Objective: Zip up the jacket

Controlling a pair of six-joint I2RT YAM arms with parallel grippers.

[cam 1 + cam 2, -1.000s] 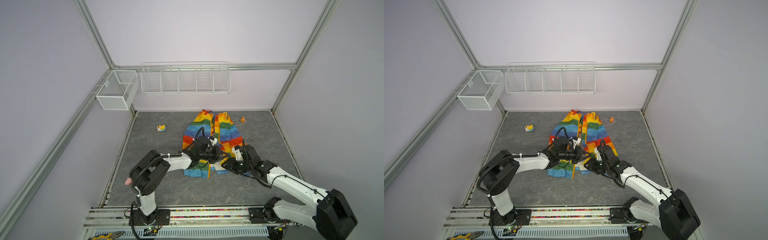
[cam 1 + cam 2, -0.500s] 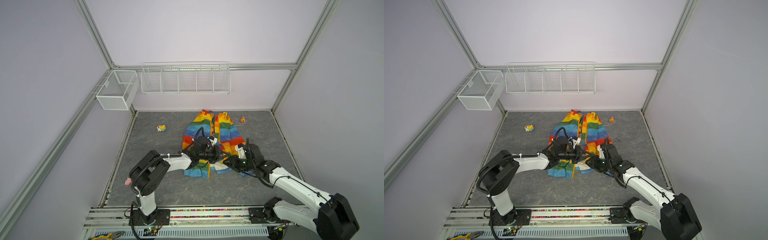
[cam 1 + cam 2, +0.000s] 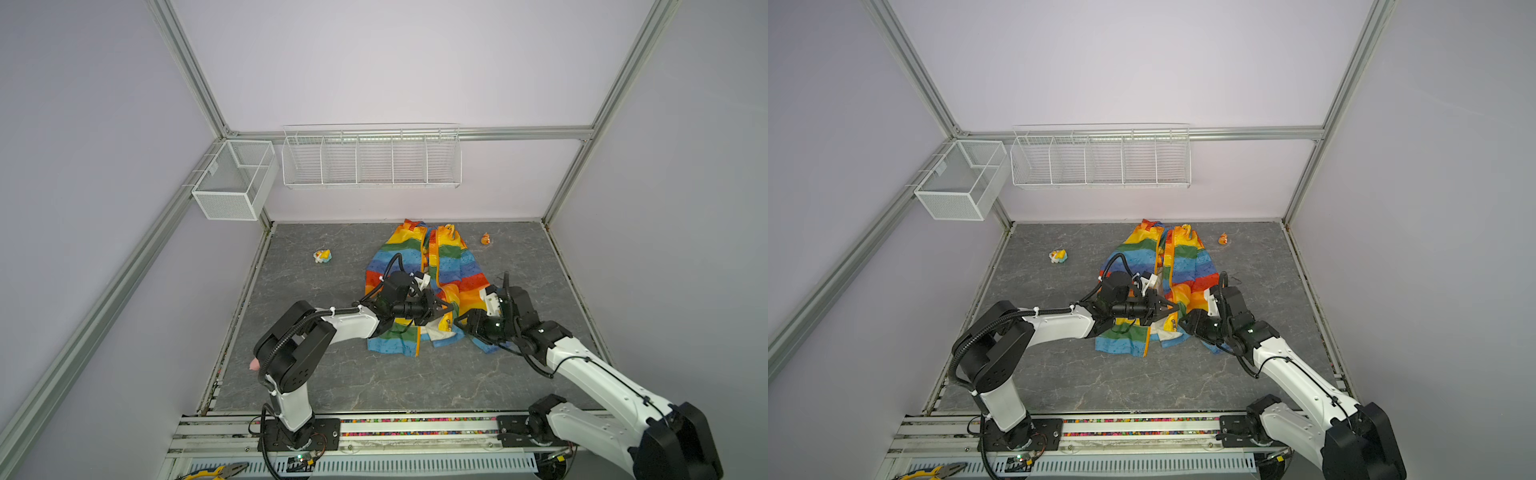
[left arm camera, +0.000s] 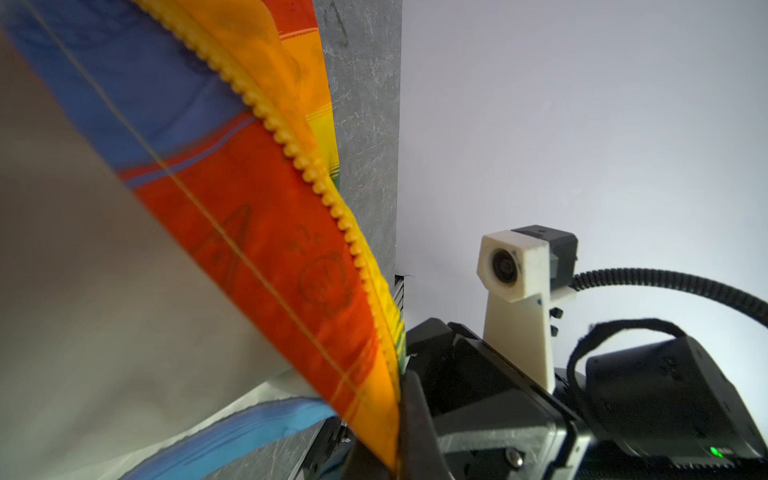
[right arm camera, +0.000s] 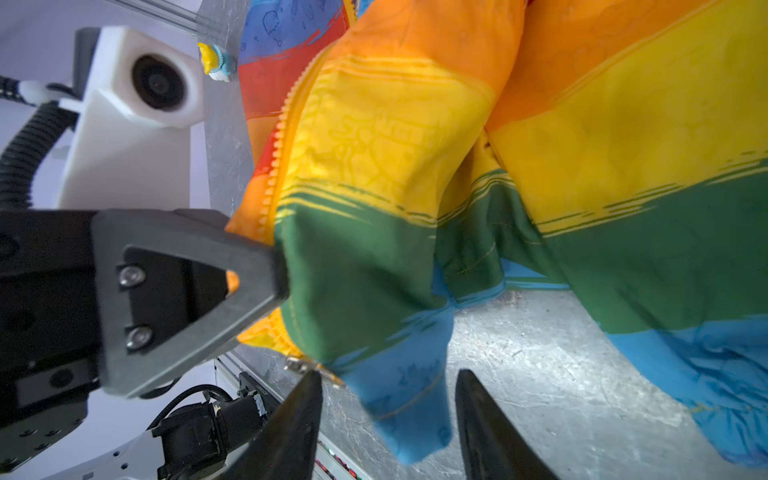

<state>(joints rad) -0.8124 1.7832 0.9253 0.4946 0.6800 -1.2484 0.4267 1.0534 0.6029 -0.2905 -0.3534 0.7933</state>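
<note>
Probably we are lining up the zipper ends; our left gripper (image 3: 448,309) clamps the jacket (image 3: 444,266) by its toothed edge; our right gripper (image 5: 386,380) gapes empty just before the hem; next, it must catch the slider (image 5: 296,365).

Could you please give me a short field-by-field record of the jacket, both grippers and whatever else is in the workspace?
jacket: on the grey table, front open, pale lining showing
zipper: unzipped, teeth bare along the raised edge
left gripper: shut on the jacket's front edge by the zipper
right gripper: open, at the blue hem, gripping nothing
toys: two small ones, one on each side of the jacket, clear of it; the other is orange
baskets: two white wire ones on the walls
</note>
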